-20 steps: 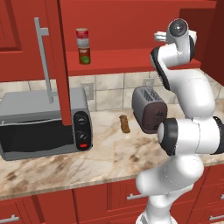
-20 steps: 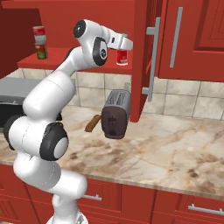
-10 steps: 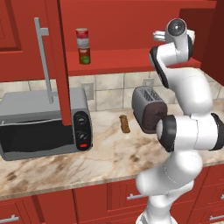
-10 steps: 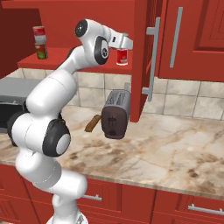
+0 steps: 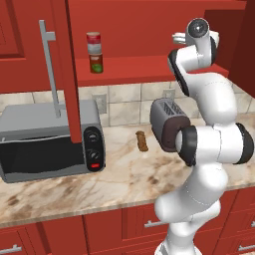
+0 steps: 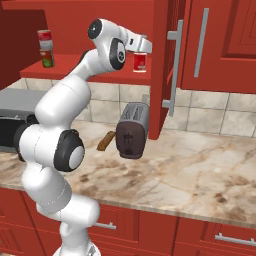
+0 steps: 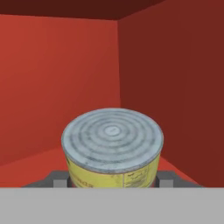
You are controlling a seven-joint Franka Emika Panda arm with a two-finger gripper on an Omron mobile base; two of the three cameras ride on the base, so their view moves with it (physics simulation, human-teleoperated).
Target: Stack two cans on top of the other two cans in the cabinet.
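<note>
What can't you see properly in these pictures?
Hand view: the can's bottom and the fingers are cut off at the lower edge, so grip and support are unclear.
Hand view: the can's label print is too small to read.
Left base view: the cabinet door hides part of the microwave.

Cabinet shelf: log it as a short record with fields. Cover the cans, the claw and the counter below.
shelf: cabinet shelf, red, door open
left stack: red can with pale band standing on green-labelled can
claw: claw shut around yellow-labelled can, grey ribbed lid facing the hand camera
below claw: lone red can upright on the shelf, straight under the held can; contact between them cannot be told
stacks done: one of two
counter: microwave at the left, toaster beside the arm
</note>
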